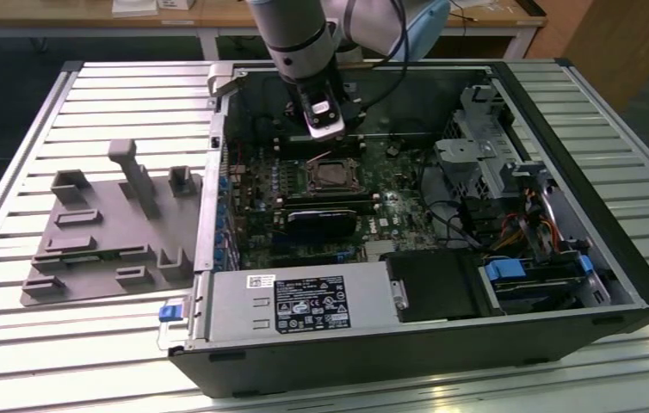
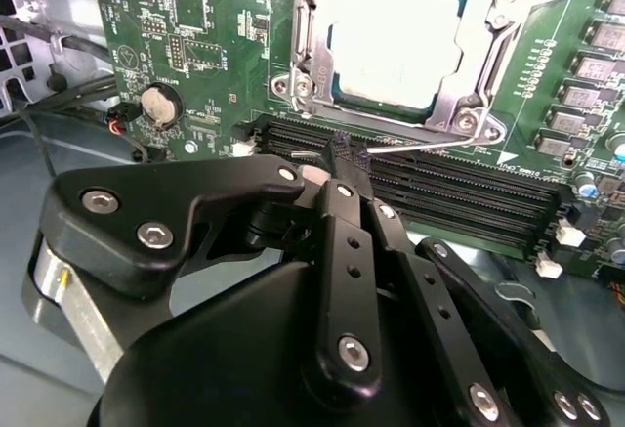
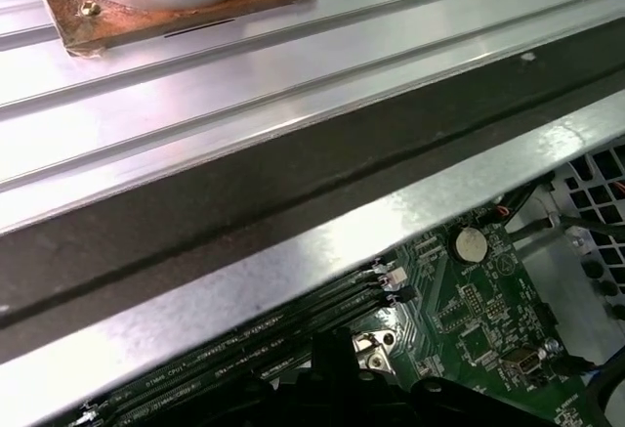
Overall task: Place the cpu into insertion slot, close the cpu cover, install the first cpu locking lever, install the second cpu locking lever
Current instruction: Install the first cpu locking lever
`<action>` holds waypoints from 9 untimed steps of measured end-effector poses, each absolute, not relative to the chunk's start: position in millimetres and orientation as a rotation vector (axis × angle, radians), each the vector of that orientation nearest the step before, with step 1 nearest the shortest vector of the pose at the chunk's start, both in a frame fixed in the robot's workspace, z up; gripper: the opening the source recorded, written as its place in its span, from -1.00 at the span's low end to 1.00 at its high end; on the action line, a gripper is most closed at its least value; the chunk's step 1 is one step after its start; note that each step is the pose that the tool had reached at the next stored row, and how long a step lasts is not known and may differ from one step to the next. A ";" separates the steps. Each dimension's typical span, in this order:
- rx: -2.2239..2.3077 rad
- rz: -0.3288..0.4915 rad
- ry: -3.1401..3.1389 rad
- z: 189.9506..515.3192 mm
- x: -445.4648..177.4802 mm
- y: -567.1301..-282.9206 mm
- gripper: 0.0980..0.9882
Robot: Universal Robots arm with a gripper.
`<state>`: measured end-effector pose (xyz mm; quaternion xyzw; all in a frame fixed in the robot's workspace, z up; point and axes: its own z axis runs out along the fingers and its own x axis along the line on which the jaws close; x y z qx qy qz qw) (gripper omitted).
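**CPU seated, cover down, gripper at the locking lever**

Tabletop [image 1: 26, 361] was slatted metal, with the open PC case [image 1: 600, 258] lying on it toward the exterior view's right side. Grey fixture plate [image 1: 107, 232] sat on the tabletop beside the case, toward the exterior view's left edge. Power-supply box [image 1: 301, 305] was along the case's near wall, drive bays [image 1: 497, 163] toward the exterior view's right.

Motherboard [image 2: 195, 75] lay flat in the case floor; also seen in the first wrist view [image 3: 469, 300], next to the case's metal edge [image 3: 293, 261].

Arm [image 1: 296, 34] came down from the far edge of the tabletop into the case, gripper [image 1: 322, 129] hanging just above and behind the socket area.

Insertion slot [image 1: 330, 175] was mid-board. In the second wrist view the cpu [image 2: 398, 41] sat flat inside the slot, silvery top showing through the window of the cpu cover [image 2: 469, 65], which lay down over it.

A thin locking lever [image 2: 430, 144] ran along the cover's edge nearest the black memory slots [image 2: 449, 188]. Gripper [image 2: 337, 158] fingertips were right at that lever's free end, apparently touching it. Fingers looked drawn close together; can't tell whether they actually pinched the lever.

Coin cell [image 2: 156, 105] sat on the board beside the gripper body.
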<state>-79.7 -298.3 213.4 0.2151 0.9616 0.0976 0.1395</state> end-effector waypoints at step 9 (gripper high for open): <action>0.621 0.282 2.777 210.6 -79.7 -296.0 -0.99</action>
